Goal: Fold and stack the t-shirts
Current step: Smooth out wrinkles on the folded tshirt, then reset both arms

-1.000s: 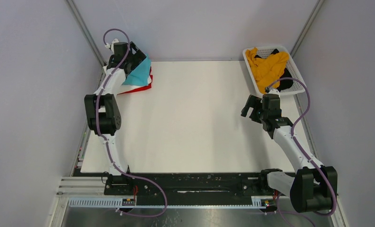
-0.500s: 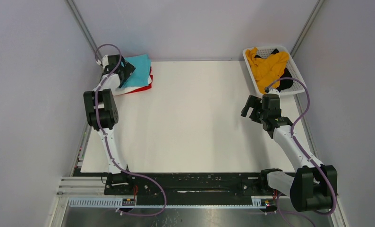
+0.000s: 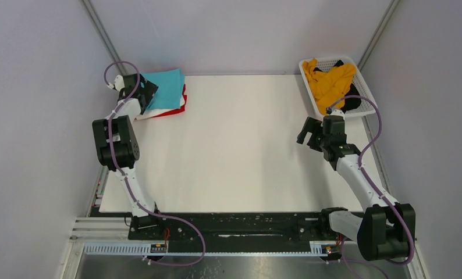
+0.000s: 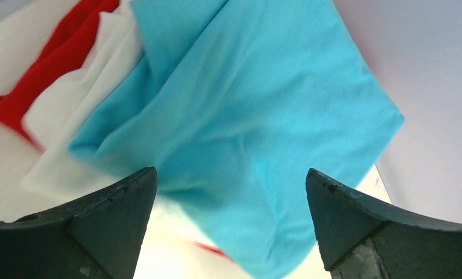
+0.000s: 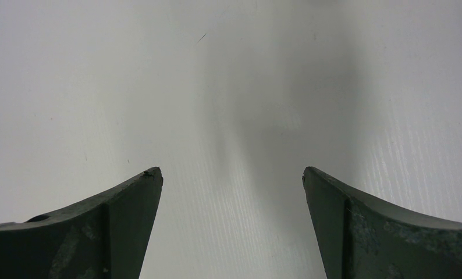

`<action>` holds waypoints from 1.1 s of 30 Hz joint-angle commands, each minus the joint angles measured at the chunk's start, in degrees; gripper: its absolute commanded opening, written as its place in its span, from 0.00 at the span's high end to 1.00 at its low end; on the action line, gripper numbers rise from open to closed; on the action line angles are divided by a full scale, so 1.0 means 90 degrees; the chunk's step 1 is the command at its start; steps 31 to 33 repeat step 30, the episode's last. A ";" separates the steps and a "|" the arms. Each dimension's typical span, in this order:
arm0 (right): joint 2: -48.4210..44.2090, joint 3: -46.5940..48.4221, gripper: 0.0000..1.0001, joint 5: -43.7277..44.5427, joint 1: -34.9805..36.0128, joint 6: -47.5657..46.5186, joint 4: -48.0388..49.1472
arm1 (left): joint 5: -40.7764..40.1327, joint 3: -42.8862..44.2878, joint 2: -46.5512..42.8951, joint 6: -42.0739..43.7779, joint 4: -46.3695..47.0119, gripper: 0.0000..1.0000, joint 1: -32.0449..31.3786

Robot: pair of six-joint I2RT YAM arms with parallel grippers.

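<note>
Now both the left gripper and right gripper are gaping empty; the left, hovering by the teal t-shirt, has just moved lower.

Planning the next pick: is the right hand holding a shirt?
No, the right hand is open with only the white table showing in its gap.

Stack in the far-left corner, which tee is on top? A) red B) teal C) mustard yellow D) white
B: the teal t-shirt lies uppermost, and in the left wrist view the edges of the white t-shirt and the red t-shirt stick out from under it.
</note>
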 commanded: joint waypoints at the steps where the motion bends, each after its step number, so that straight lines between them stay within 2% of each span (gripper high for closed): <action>1: -0.0273 0.0067 0.01 -0.0050 -0.0030 0.0033 0.0015 | -0.0730 -0.0538 -0.1383 0.0293 0.0296 0.01 -0.0196; 8: -0.0605 -0.0063 0.00 -0.0127 -0.0027 0.0155 0.0001 | -0.1474 -0.1882 -0.3320 0.0676 0.0662 0.01 -0.0682; 11: -0.0952 -0.0235 0.00 0.0012 -0.0030 0.0230 -0.0041 | -0.1806 -0.2659 -0.4580 0.0808 0.0673 0.01 -0.0977; 15: -0.1604 -0.0518 0.01 0.0316 -0.0030 0.0362 -0.0132 | -0.1508 -0.3696 -0.6353 0.1309 0.0811 0.01 -0.1584; 20: -0.2492 -0.0898 0.00 0.0696 -0.0030 0.0711 -0.0051 | -0.0413 -0.4852 -0.8130 0.2049 0.0364 0.01 -0.2312; 24: -0.3338 -0.1209 0.00 0.1265 -0.0025 0.1093 0.0012 | 0.0073 -0.5339 -0.8773 0.2329 -0.0521 0.01 -0.2453; 27: -0.3902 -0.1480 0.01 0.1397 -0.0030 0.1200 0.0140 | -0.0024 -0.5432 -0.8896 0.2436 -0.1074 0.01 -0.2448; 30: -0.4348 -0.1593 0.00 0.1546 -0.0030 0.1202 0.0064 | -0.0147 -0.5502 -0.8974 0.2388 -0.1200 0.01 -0.2453; 33: -0.4348 -0.1593 0.00 0.1546 -0.0030 0.1202 0.0064 | -0.0147 -0.5502 -0.8974 0.2388 -0.1200 0.01 -0.2453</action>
